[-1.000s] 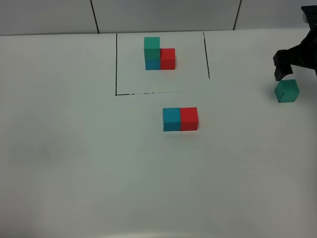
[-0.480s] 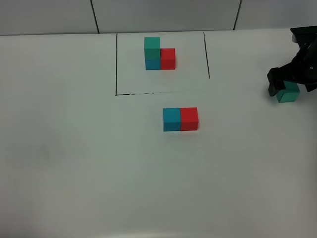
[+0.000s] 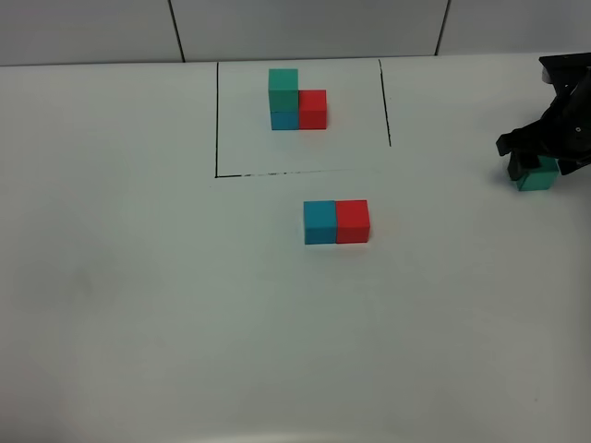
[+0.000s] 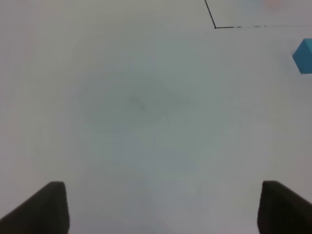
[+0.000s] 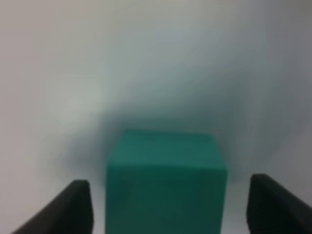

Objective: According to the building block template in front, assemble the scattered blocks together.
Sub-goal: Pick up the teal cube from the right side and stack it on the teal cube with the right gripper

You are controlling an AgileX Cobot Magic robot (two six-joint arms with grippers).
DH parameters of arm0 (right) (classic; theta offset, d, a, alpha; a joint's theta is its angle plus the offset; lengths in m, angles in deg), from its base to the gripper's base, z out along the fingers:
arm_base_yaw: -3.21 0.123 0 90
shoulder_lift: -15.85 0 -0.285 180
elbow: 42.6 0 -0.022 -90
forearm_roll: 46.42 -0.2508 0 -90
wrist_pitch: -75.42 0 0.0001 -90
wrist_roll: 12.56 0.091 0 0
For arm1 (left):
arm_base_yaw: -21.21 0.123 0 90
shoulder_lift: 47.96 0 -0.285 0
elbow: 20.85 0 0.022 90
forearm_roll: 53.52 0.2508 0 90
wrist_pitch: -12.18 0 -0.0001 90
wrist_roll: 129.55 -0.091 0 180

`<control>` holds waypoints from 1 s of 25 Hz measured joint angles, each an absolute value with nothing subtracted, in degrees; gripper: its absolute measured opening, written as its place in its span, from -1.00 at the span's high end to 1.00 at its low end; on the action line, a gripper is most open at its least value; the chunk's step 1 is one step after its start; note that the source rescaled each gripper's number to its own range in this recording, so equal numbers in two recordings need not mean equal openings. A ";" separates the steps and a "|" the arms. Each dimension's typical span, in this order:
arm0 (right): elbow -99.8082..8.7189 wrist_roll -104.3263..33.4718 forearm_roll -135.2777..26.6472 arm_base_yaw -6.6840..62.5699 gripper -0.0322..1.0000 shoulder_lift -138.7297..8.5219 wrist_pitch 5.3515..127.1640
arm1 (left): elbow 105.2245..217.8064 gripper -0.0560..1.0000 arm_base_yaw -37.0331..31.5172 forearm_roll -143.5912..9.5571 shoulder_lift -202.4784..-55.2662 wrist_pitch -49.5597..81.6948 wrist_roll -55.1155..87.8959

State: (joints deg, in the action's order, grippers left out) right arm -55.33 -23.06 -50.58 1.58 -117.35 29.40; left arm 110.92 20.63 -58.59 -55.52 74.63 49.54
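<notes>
The building block template (image 3: 297,100) stands at the back inside a thin black-line rectangle (image 3: 217,120): teal-green on blue, red alongside. Of the scattered blocks, the blue cube (image 3: 319,222) and the red cube (image 3: 352,221) sit side by side, touching, mid-table. The teal-green cube (image 3: 539,175) rests at the far right edge, with my right gripper (image 3: 536,166) lowered over it. In the right wrist view the teal-green cube (image 5: 165,185) sits between the fingers of that gripper (image 5: 169,195), with a small gap on each side. My left gripper (image 4: 163,195) is open over bare table.
The white table surface (image 3: 166,305) spreads wide to the left and front. In the left wrist view a corner of the black line (image 4: 214,27) and the edge of the blue cube (image 4: 304,56) show far off. A tiled wall (image 3: 305,28) rises behind the table.
My right gripper has come down from behind and above the teal-green cube to straddle it. The cubes and the left gripper have not moved.
</notes>
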 joint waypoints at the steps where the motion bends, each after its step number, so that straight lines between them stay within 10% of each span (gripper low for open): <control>1: -55.33 -23.06 -50.58 1.58 0.40 -117.47 29.40 | 110.92 -0.55 20.63 -58.59 -55.52 74.63 49.54; 7: -55.40 -23.06 -50.42 1.58 0.91 -118.28 29.46 | 110.92 -0.55 20.63 -58.59 -55.52 74.63 49.54; 16: -55.45 -40.63 -47.76 3.81 0.91 -114.71 26.52 | 110.92 -0.55 20.63 -58.59 -55.52 74.63 49.54; 25: -55.96 -69.12 -46.83 22.22 0.91 -107.60 14.24 | 110.92 -0.55 20.63 -58.59 -55.52 74.63 49.54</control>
